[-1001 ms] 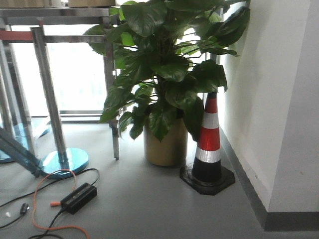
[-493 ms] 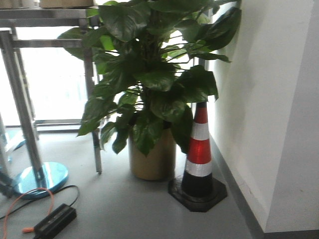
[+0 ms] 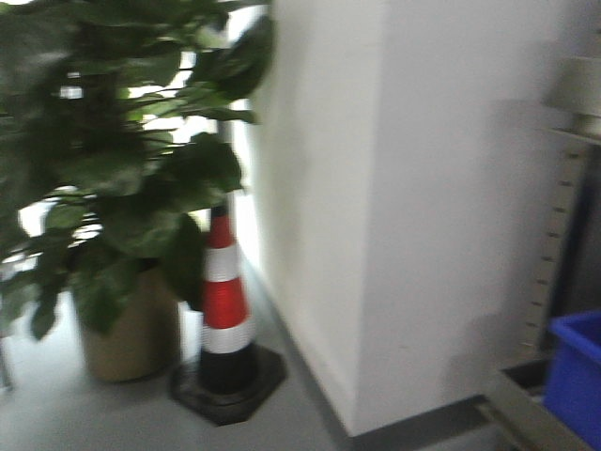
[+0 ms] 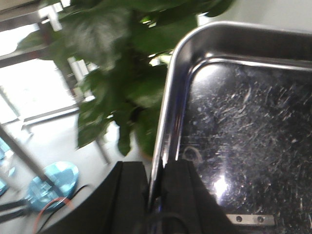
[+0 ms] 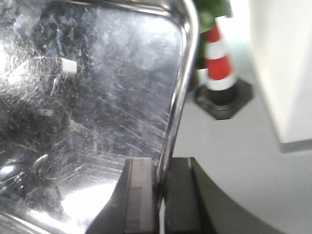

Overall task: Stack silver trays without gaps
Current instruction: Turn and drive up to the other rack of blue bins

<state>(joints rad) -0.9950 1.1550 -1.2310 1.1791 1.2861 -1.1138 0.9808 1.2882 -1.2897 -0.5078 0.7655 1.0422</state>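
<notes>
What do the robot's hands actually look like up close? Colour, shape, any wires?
Both look alike. The left hand has two flat, matte black fingers with squared tips, widening in a curve toward the base. The right hand has the same black, slab-like fingers. No markings show clearly, but a dark wire loops at the base of the left fingers, and the arms themselves are out of view.

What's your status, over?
Both shut: left gripper on silver tray rim, right gripper on a rim too. Tray aloft, not yet stacked. Ahead: wall, traffic cone, potted plant; blue bin at right.

Both end effectors clamped tight
</notes>
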